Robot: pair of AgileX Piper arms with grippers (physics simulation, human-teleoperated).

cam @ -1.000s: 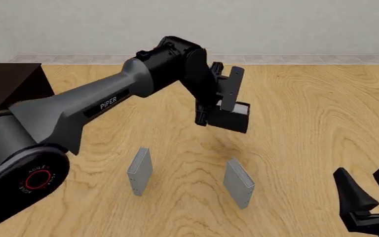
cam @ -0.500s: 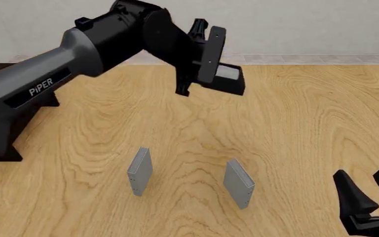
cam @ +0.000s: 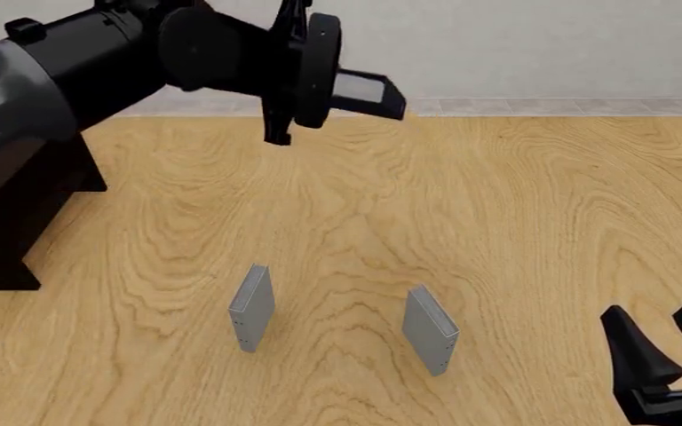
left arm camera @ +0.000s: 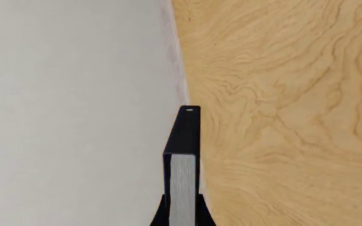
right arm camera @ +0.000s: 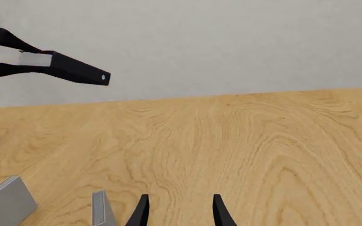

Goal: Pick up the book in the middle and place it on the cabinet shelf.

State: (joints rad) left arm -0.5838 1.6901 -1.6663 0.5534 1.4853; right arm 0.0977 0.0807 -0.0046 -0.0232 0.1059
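Wood-grain surface (cam: 519, 222) fills the scene; the cabinet shelf (cam: 15, 213) is the landmark, at the surface's left edge. Nearest: right hand (cam: 663, 355) released, fingers spread, parked idle well right of the cabinet shelf. Next out, two thin grey books (cam: 252, 308) (cam: 430, 329) stand upright with a gap between them, right of the cabinet shelf and nearer the camera than it. Farthest: left hand (cam: 359, 91) clenched on the book (cam: 365, 89), which is held high, flat, above and to the right of the cabinet shelf, near the wall. Step in hand looks like the carry to the shelf. To do it well: keep the grip firm and the book level, swing left until it is fully over the flat top, lower until it rests, then release.
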